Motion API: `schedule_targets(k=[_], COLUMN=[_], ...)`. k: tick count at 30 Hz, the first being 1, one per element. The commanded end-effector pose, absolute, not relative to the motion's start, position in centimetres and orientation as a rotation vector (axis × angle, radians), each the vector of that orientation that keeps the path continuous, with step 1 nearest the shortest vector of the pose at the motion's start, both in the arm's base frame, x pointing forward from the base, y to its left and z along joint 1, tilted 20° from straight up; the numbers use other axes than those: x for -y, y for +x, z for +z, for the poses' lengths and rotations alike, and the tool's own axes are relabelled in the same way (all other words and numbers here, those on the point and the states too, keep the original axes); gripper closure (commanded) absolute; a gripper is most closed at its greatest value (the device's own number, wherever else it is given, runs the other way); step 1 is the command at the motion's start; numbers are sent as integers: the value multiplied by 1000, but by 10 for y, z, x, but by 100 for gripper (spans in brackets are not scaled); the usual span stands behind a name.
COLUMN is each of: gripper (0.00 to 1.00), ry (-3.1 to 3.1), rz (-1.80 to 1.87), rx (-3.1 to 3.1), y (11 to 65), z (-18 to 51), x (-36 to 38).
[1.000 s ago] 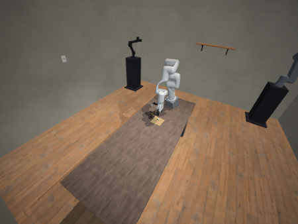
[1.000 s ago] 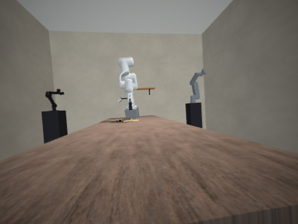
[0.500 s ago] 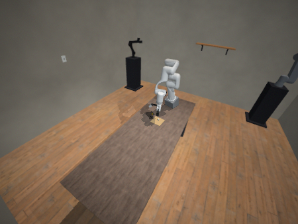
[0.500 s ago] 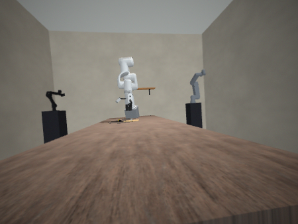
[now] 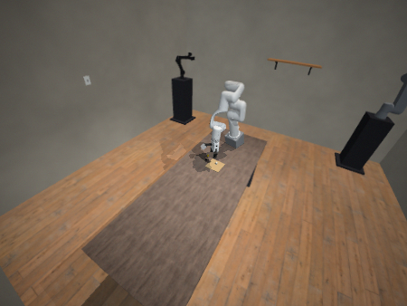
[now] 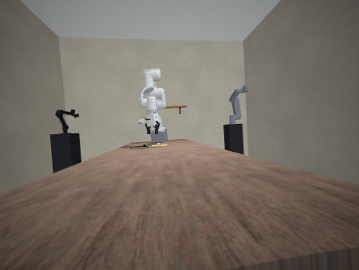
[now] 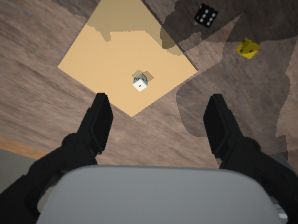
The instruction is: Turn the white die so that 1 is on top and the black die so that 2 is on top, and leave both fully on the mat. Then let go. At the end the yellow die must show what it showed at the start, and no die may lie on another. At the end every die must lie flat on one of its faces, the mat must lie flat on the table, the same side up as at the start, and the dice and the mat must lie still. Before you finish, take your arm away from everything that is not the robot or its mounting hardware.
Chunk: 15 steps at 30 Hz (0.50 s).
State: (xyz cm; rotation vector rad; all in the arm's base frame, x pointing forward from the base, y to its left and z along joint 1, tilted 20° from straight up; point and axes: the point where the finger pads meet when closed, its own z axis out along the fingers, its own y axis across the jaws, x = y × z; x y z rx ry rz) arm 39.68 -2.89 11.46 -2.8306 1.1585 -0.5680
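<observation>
From my remote station I see a brown, wood-grained tabletop. Directly on it lie a tan square mat, a black die showing six and, near that, a yellow die.

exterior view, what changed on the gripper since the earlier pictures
The fingers of the gripper now show plainly apart, side by side; earlier they looked bunched together. Turning or opening, I cannot tell. The mat looks unmoved.
</observation>
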Motion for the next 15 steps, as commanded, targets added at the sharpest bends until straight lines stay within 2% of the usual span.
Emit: schedule_targets(k=[1, 15], gripper=[0, 0], ry=[-2918, -3103], rz=[-539, -554], rx=[-913, -353], y=[400, 403], z=[115, 113], x=[37, 59])
